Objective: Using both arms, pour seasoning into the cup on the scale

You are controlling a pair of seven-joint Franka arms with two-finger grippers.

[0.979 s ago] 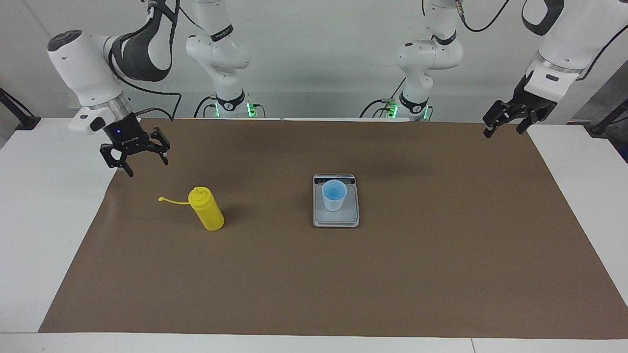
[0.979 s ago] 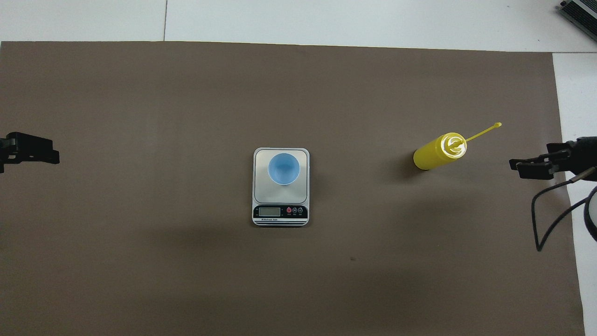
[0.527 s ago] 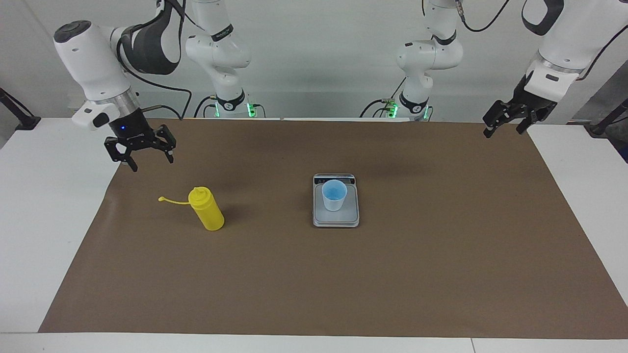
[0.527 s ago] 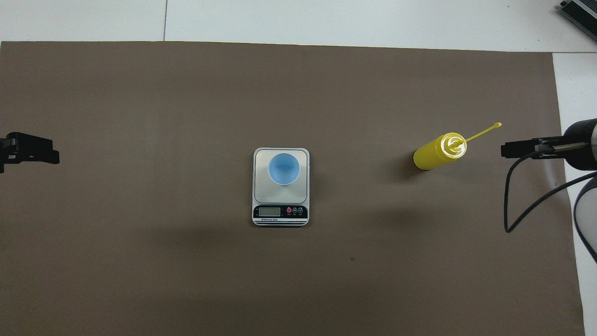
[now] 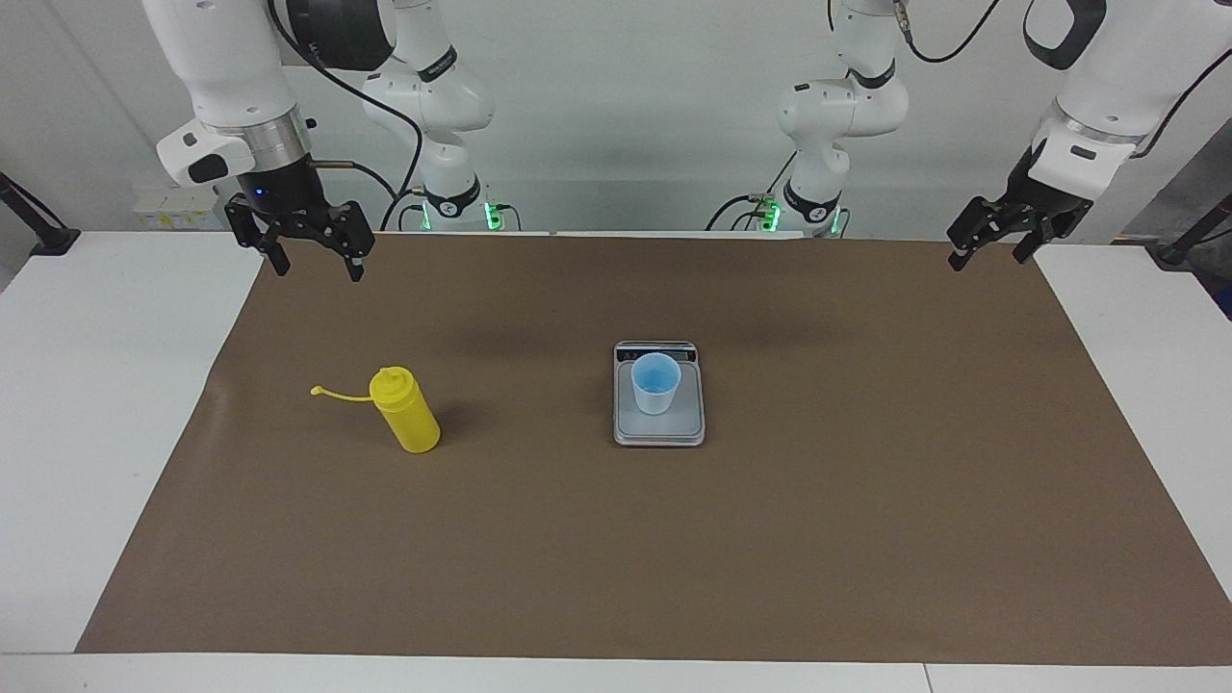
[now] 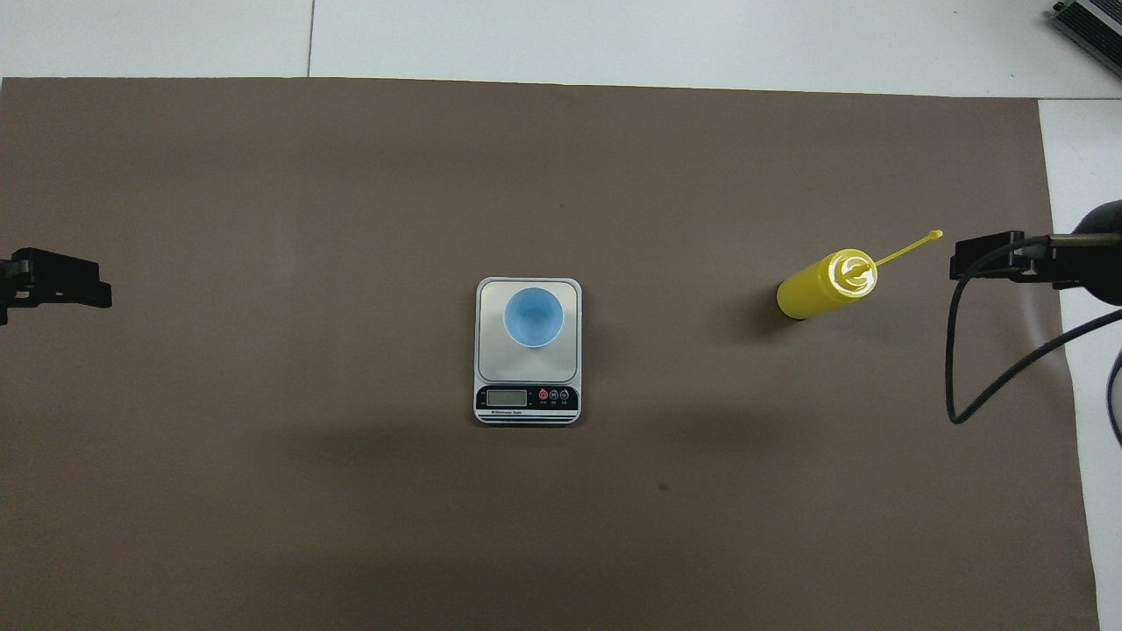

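The yellow seasoning bottle stands upright on the brown mat toward the right arm's end of the table, its cap strap sticking out sideways; it also shows in the overhead view. The light blue cup stands on the silver-grey scale at the table's middle, as the overhead view shows for the cup and the scale. My right gripper is open, empty and raised over the mat's edge, apart from the bottle; it also shows in the overhead view. My left gripper waits open and empty over the mat's left-arm end.
A brown mat covers most of the white table. A black cable loops down from the right wrist. The left gripper shows at the overhead view's edge.
My right gripper has risen and swung a little toward the table's middle, its fingers now pointing down. The left arm, bottle, cup and scale have not moved.
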